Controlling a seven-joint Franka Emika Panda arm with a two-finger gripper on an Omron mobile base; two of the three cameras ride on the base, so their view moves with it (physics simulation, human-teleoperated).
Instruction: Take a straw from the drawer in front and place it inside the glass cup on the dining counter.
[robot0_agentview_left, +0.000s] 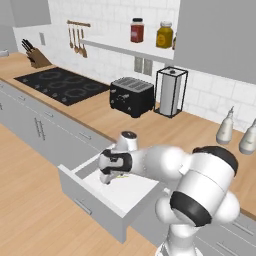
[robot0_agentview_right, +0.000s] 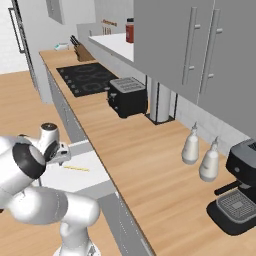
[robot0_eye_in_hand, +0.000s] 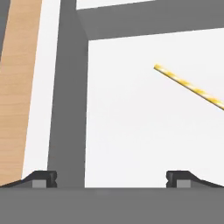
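Your end effector (robot0_eye_in_hand: 111, 178) hangs over the open drawer (robot0_agentview_left: 127, 197), fingers spread wide and empty; the straw (robot0_eye_in_hand: 189, 87) lies apart on its white floor.

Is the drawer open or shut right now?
Open: the drawer is pulled out from the cabinets, its white inside exposed, the straw lying flat in it.

Black toaster (robot0_agentview_left: 131, 96) beside paper-towel holder (robot0_agentview_left: 171, 92)
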